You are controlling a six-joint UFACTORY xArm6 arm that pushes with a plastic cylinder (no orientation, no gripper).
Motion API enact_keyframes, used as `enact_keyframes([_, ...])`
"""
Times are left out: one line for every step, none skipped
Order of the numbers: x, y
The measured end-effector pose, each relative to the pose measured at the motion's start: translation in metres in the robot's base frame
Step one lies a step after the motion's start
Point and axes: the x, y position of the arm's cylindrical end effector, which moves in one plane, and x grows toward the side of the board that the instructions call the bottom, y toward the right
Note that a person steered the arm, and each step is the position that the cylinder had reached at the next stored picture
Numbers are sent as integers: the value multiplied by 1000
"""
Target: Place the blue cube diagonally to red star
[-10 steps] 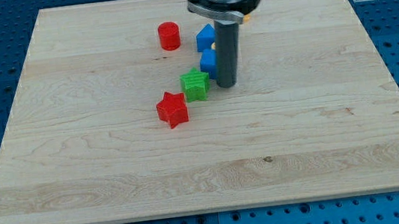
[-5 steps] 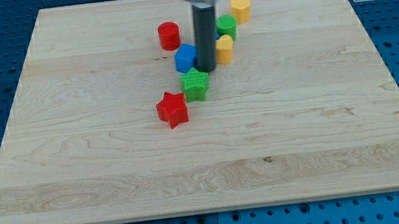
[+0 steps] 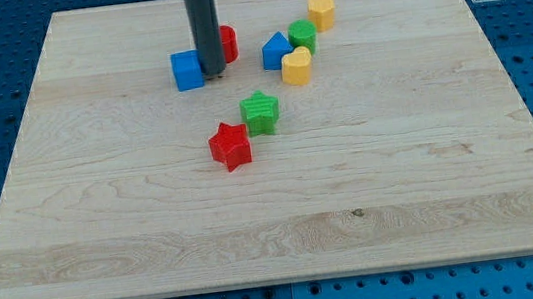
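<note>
The blue cube (image 3: 187, 70) sits on the wooden board (image 3: 428, 151) toward the view's upper left of centre. The red star (image 3: 230, 146) lies below and to the right of it, near the board's middle. My tip (image 3: 212, 74) rests right against the blue cube's right side, between the cube and a red cylinder (image 3: 227, 43) that the rod partly hides. The rod rises straight up out of the view's top.
A green star (image 3: 260, 112) touches the red star's upper right. To the right sit a second blue block (image 3: 276, 51), a green cylinder (image 3: 303, 35), a yellow block (image 3: 297, 66) and a yellow hexagonal block (image 3: 321, 10).
My tip has swept to the view's upper left, pushing the blue cube from beside the green star to left of the red cylinder. The other blocks stayed put.
</note>
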Motion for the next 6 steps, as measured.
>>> enact_keyframes([0,-23])
enact_keyframes([0,-29])
enact_keyframes([13,-31])
enact_keyframes([43,-43])
enact_keyframes([40,-69])
enact_keyframes([22,-66])
